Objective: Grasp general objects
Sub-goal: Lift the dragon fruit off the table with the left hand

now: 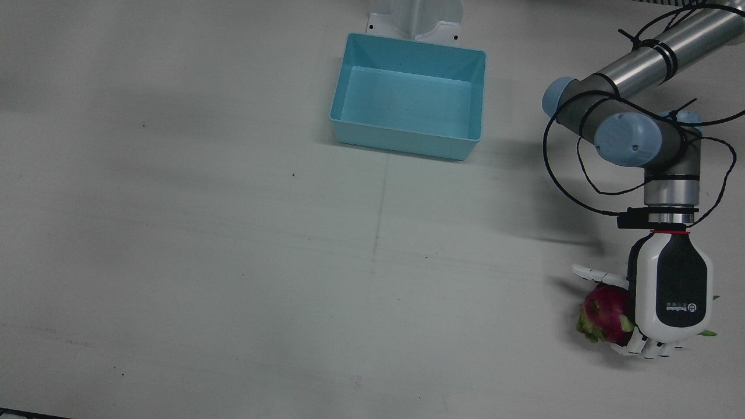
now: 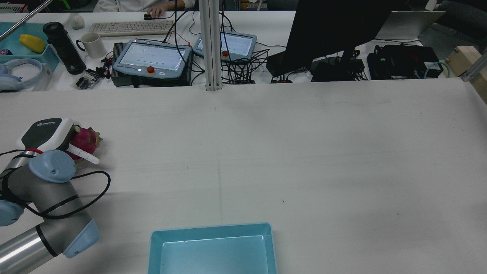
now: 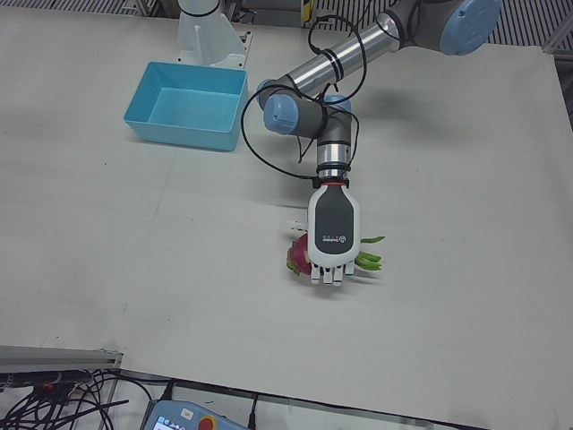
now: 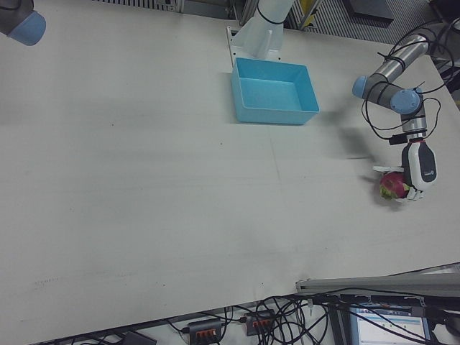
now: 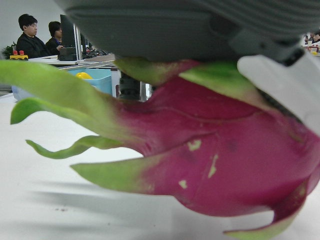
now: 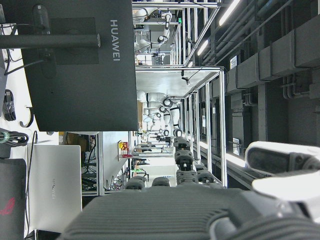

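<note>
A magenta dragon fruit with green scales lies on the white table near the robot's left edge. My left hand sits palm-down right over it. The fingers curl down past the fruit's far side, and the thumb sticks out straight beside it, not wrapped around it. The fruit fills the left hand view, pressed close under the palm, with the table just below it. The rear view shows the fruit against the hand. My right hand shows only in its own view, raised, fingers extended, holding nothing.
A light-blue open bin stands at the table's middle, close to the robot's base. The left arm's black cable loops beside the wrist. Monitors, pendants and a keyboard lie on the desk beyond the table.
</note>
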